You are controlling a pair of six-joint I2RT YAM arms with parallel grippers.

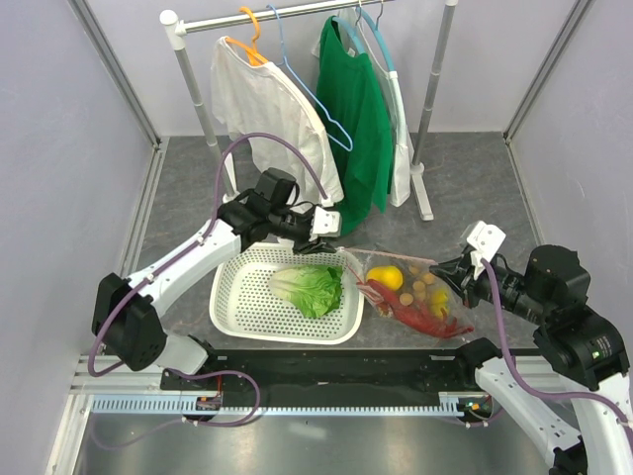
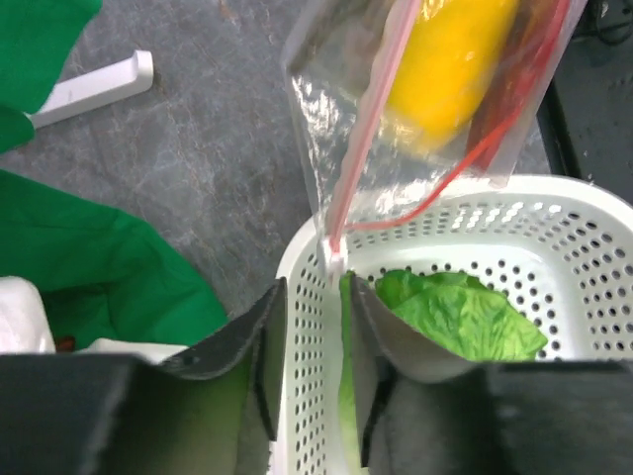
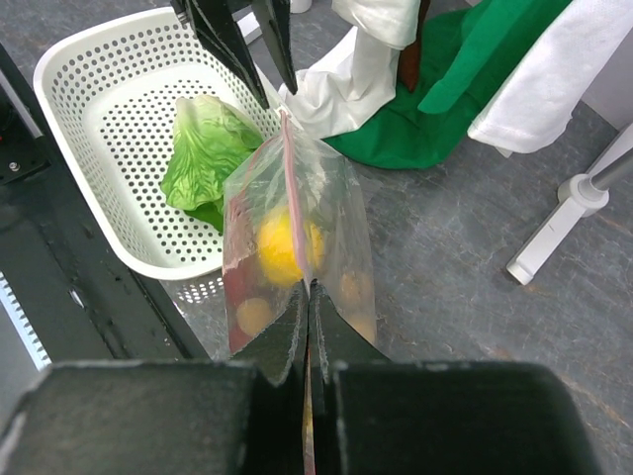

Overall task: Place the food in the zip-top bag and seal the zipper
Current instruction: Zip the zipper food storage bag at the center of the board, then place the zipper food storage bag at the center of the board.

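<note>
The clear zip-top bag [image 1: 410, 292] hangs between my grippers, right of the white basket [image 1: 237, 297]. It holds a yellow lemon [image 1: 386, 277], brown longans [image 1: 425, 287] and the red lobster [image 1: 420, 319]. The green lettuce [image 1: 312, 287] lies in the basket. My right gripper [image 3: 309, 289] is shut on the pink zipper [image 3: 293, 188] at the bag's right end. My left gripper [image 2: 315, 297] is open over the basket rim [image 2: 554, 198]. The bag's left corner [image 2: 334, 259] sits just ahead of its fingertips, not between them. The zipper [image 2: 361, 148] runs away from it.
A clothes rack stands behind, with a white shirt [image 1: 262, 104] and a green shirt [image 1: 356, 109] hanging low near the left gripper. Its white foot [image 1: 425, 198] rests on the grey floor. A black rail [image 1: 346, 371] runs along the near edge.
</note>
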